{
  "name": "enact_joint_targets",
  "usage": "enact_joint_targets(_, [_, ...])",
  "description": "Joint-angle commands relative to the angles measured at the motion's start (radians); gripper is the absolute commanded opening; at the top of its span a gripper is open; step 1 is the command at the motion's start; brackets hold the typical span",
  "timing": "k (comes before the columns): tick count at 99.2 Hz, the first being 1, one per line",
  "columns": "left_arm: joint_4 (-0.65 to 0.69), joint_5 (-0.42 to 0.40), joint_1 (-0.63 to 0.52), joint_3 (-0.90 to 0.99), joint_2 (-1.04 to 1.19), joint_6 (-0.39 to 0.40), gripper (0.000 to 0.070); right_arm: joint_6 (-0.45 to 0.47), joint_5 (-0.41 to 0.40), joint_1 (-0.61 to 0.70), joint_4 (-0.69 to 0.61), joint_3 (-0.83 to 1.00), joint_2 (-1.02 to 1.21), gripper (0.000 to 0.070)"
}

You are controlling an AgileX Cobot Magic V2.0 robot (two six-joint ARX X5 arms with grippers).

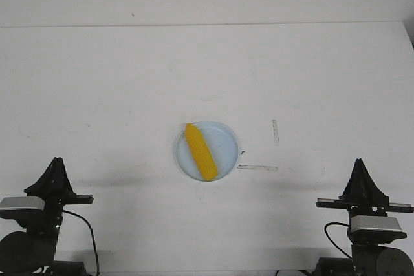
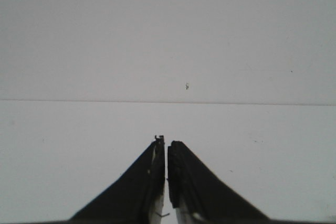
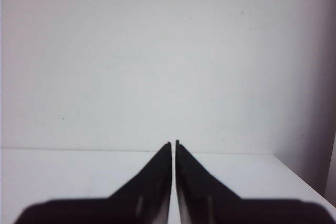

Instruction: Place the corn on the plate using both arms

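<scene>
One corn (image 1: pixel 201 152) lies on the plate (image 1: pixel 226 137), set diagonally across its left half, the tapered end toward the far rim and the blunt end reaching the near rim. It looks smooth, glossy and rigid, most likely a light hollow plastic toy, so it should neither dent nor sag, but the slick rounded surface could squirt out from pointed fingers or roll on the shallow plate. If it had to be taken up, the thick middle section, squeezed across its width, seems the safest hold; the tapering tip offers little purchase. The plate is pale blue and thin-looking, probably light enough to slide on the tabletop (image 1: pixel 116 95) if nudged. Judging by how things lie, the placing appears done.

Just right of the plate two faint strips (image 1: pixel 257 167) of what may be tape mark the tabletop; their purpose is unclear.

Both arms sit well apart from the plate at the near corners. The left gripper (image 2: pixel 166 142) and the right gripper (image 3: pixel 174 143) each show their jaws pressed nearly together with only a hairline gap and nothing between them. Neither wrist view shows corn or plate, only bare white surface and wall. The arm bases are cut off by the lower frame edge in the front view.
</scene>
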Motion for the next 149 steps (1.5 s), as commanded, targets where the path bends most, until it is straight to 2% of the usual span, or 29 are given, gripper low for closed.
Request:
enact_joint_targets(1, [0.013, -0.01, 0.002, 0.004, -0.024, -0.005, 0.0001, -0.002, 0.0, -0.002, 0.009, 0.003, 0.001, 0.0014])
enact_joint_targets(20, [0.021, 0.077, -0.001, -0.007, -0.139, 0.001, 0.0001, -0.002, 0.0, -0.002, 0.01, 0.003, 0.001, 0.0014])
enact_joint_targets(51, [0.03, 0.064, 0.0, -0.104, -0.14, 0.003, 0.0001, -0.002, 0.0, -0.001, 0.011, 0.003, 0.001, 0.0014])
enact_joint_targets(74, [0.146, 0.063, 0.001, -0.285, -0.14, 0.002, 0.0001, -0.002, 0.0, -0.002, 0.016, 0.003, 0.001, 0.0014])
enact_joint_targets(92, [0.336, 0.063, 0.001, -0.43, -0.14, 0.001, 0.0001, -0.002, 0.0, -0.002, 0.018, 0.003, 0.001, 0.0014])
enact_joint_targets(149, [0.311, 0.061, 0.001, -0.431, -0.14, -0.001, 0.0001, -0.002, 0.0, -0.002, 0.018, 0.003, 0.001, 0.0014])
